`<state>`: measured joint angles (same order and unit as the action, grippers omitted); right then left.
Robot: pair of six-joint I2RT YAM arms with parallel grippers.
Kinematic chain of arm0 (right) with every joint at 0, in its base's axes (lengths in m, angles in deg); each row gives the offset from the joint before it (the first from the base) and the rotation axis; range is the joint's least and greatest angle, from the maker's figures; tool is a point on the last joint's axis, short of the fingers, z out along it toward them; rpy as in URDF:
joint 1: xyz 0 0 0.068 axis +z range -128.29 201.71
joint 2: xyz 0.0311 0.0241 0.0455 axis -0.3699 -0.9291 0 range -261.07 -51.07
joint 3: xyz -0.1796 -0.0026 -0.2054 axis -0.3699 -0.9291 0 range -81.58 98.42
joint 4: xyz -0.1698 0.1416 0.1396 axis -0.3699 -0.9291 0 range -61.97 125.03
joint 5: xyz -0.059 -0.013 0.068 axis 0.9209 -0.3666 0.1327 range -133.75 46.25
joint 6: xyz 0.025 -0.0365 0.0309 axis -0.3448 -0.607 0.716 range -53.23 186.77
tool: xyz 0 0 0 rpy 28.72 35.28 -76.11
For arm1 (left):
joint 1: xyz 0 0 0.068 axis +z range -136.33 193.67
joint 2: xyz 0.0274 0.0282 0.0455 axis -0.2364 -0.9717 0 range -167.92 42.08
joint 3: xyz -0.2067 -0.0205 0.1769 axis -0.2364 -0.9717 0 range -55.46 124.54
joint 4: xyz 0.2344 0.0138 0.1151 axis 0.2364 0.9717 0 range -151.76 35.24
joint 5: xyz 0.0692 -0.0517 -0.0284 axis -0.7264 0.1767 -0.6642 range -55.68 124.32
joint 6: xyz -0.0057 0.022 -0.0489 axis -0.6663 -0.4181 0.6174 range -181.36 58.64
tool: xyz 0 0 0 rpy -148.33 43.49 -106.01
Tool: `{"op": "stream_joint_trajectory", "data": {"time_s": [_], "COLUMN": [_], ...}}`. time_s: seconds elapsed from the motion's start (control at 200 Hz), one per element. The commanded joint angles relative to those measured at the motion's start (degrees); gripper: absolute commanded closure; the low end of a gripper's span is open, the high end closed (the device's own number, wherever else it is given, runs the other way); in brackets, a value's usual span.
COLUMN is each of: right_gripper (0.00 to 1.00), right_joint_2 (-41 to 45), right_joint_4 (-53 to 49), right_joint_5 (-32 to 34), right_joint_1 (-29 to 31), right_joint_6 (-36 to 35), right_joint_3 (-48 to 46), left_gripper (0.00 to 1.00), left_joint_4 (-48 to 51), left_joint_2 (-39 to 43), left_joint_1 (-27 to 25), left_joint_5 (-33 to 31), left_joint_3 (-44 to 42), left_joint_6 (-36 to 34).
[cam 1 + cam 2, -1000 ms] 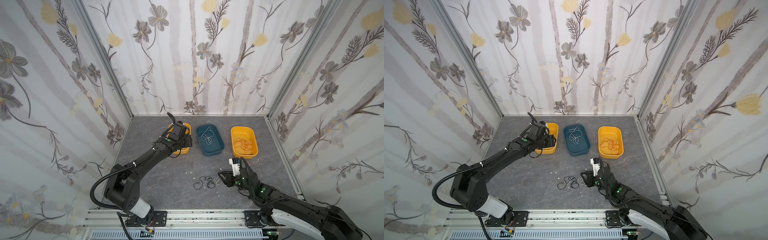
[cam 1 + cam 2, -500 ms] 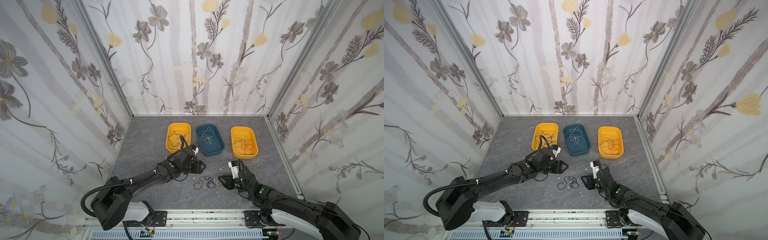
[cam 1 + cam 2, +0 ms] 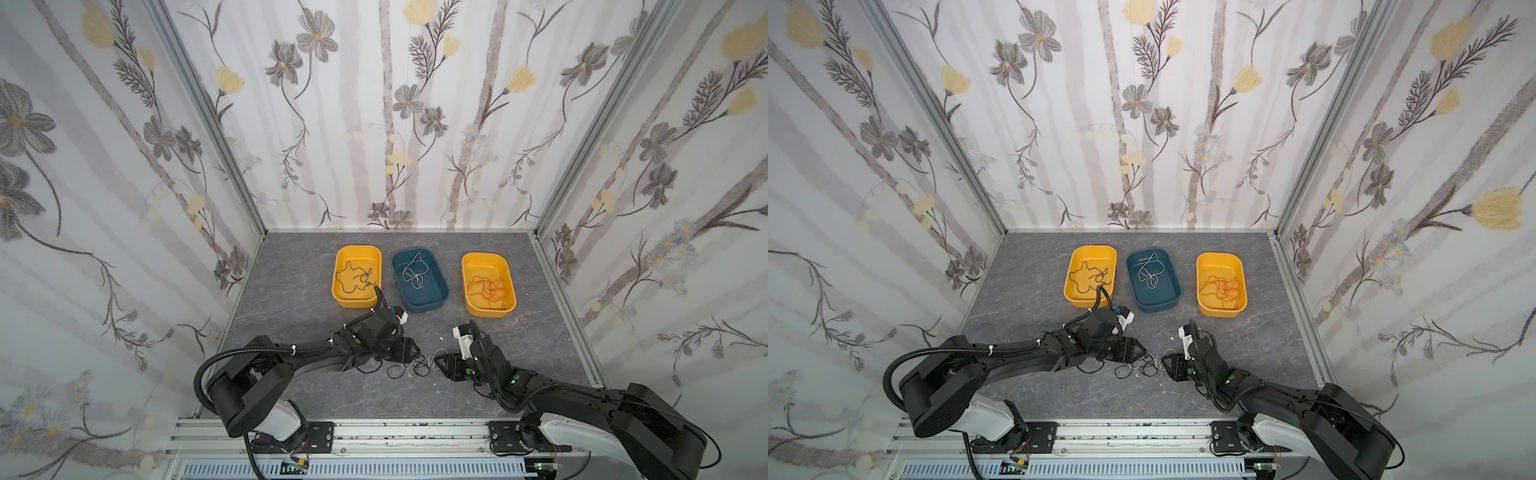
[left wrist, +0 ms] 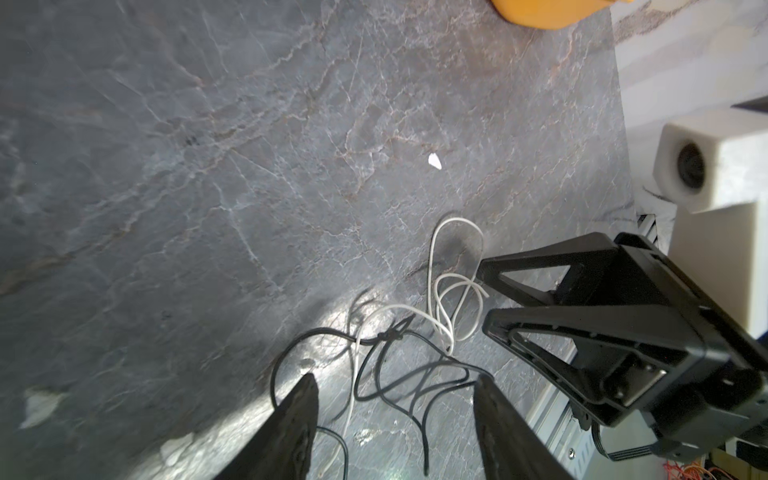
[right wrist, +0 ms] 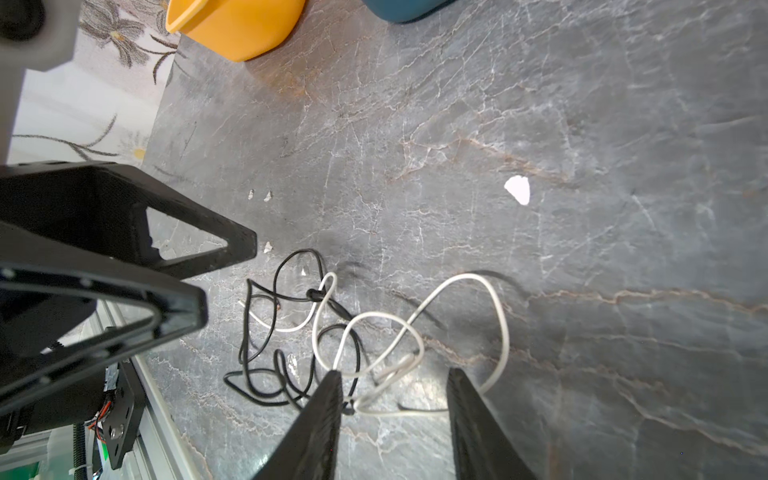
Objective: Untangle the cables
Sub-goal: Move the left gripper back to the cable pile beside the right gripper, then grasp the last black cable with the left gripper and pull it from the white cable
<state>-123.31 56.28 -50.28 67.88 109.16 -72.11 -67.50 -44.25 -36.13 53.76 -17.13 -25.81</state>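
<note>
Left claw (image 4: 395,378) spread, tips straddling cables (image 4: 390,336): black-white tangle on table (image 4: 166,166) between arms. Right claw (image 5: 392,372) spread too, white loops between tips, nothing pinched. We judge: grasp step. Next we pinch one colour each, pull apart gently.

The cables (image 3: 409,368) lie tangled near the desk's (image 3: 291,332) front edge: a black cable (image 5: 248,320) and a white cable (image 5: 469,275) in loose loops (knotted at one crossing). Farther back, three bins (image 3: 415,307) hold a black coil (image 3: 352,277), a white coil (image 3: 413,276) and an orange bundle (image 3: 490,289).
</note>
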Motion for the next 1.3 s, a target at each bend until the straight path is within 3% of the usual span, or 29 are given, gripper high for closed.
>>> {"op": "stream_joint_trajectory", "data": {"time_s": [0.0,0.295,0.59,0.794,0.999,1.299], "right_gripper": [0.58,0.6,0.65,0.79,0.91,0.99], "right_joint_2": [-1.76,-5.97,-6.86,-5.94,-3.25,0.67], "right_joint_4": [5.77,8.81,9.47,8.7,5.86,1.63], "right_joint_5": [-1.73,-3.14,-2.27,0.05,3.72,8.69], "right_joint_1": [0.22,0.41,0.41,0.41,0.32,-0.2], "right_joint_6": [0.5,0.76,1.02,1.12,1.27,2.23], "right_joint_3": [0.46,1.07,1.05,0.63,-0.4,-2.53], "left_gripper": [0.41,0.5,0.72,0.89,0.95,1.0], "left_joint_4": [-3.88,-9.19,-7.4,-5.69,-2.71,2.38], "left_joint_2": [-0.96,-5.04,-8.04,-4.64,-0.17,7.98], "left_joint_1": [-0.09,-0.53,-0.52,-0.54,-0.43,0.47], "left_joint_5": [2.36,3.08,2.32,0.53,-1.37,-6.07], "left_joint_3": [-0.84,-2.31,0.41,-0.01,0.07,0.03], "left_joint_6": [-0.31,-0.66,-1.34,-1.62,-2.26,-1.8]}}
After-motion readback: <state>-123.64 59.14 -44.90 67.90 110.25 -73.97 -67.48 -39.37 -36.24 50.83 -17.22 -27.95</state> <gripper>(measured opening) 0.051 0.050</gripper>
